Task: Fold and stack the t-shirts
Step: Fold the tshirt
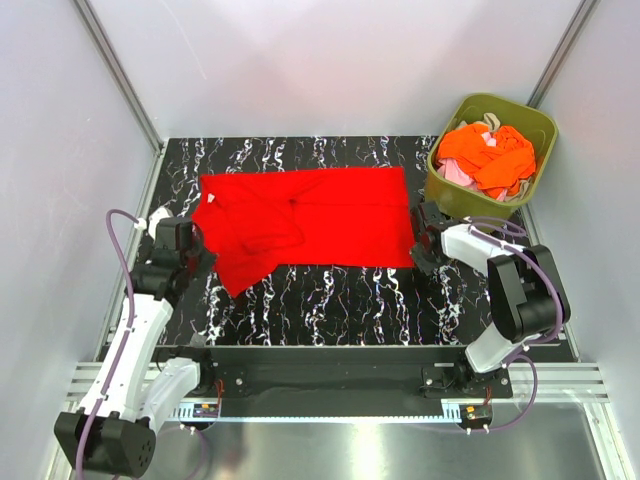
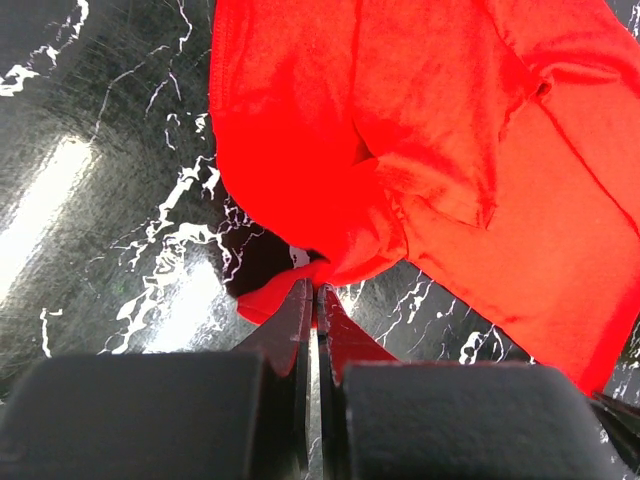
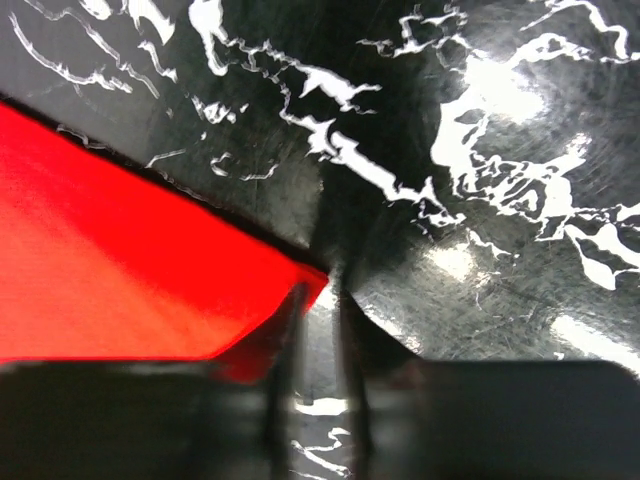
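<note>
1. Pinching comes first on the left: the left gripper (image 2: 315,290) has its jaws pressed together on a bunched bit of the red t-shirt (image 1: 330,215), at the shirt's near-left end, where the cloth lies rumpled and doubled over itself.
2. That shirt lies mostly flat across the middle of the table (image 1: 330,300), long side running left to right. The step in hand looks like taking both near corners for a fold.
3. At the near-right corner of the shirt, the right gripper (image 3: 320,285) is low on the table. Its fingers show only a narrow slit between them. The red corner reaches the left finger, but the view is blurred, so I cannot tell whether cloth is caught.
4. To do it well, I would make sure the right has a real bite of hem before lifting. Then raise both ends evenly, pull the rumpled left side taut, and carry the near edge over to the far edge.
5. Far right, the bin (image 1: 445,190) holds the other t-shirts (image 1: 490,155), orange and pale pink, waiting their turn.
</note>
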`<act>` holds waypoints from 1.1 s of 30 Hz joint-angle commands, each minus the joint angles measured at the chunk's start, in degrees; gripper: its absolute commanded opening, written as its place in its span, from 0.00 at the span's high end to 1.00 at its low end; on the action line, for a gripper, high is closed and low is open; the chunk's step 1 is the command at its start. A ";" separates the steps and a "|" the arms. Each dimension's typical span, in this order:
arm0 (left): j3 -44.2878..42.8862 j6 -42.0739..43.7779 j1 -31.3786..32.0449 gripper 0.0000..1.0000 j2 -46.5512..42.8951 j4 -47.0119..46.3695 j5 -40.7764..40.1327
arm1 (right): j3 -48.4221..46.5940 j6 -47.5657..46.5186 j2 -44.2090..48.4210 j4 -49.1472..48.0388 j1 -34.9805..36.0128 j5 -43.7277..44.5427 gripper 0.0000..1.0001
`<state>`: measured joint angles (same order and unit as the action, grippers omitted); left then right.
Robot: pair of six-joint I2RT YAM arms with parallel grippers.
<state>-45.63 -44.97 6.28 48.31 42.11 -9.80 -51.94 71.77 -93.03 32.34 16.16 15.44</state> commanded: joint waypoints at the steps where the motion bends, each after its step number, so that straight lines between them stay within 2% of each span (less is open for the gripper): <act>1: -4.12 1.99 0.22 1.00 -1.64 -0.98 -2.41 | 1.14 0.39 2.06 -0.61 -0.08 5.47 0.91; 2: -4.38 2.17 0.22 1.00 -1.73 -0.71 -2.50 | 1.49 -0.04 2.59 -0.61 -0.08 5.65 1.00; 16: -7.90 3.84 0.22 1.00 -5.24 7.28 -2.76 | 5.71 -6.02 15.15 -0.61 0.10 3.63 1.00; 23: -6.49 3.75 0.22 1.00 -3.58 7.02 -1.36 | 5.19 -7.17 15.08 -3.51 0.45 0.29 1.00; 24: -6.41 3.49 0.22 1.00 -3.14 6.94 -1.19 | 4.92 -6.47 14.47 -3.51 0.54 -0.32 0.86; 27: -6.32 3.31 0.22 1.00 -3.75 6.32 -1.53 | 4.66 -4.01 11.48 -3.51 0.45 -1.64 0.75; 33: -7.46 4.01 0.22 1.00 -3.40 5.88 -2.33 | 2.02 -2.69 4.36 -3.42 0.45 -1.03 0.65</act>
<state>-50.89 -42.00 6.31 45.19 50.09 -11.03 -46.87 67.20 -86.52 29.63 16.36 13.91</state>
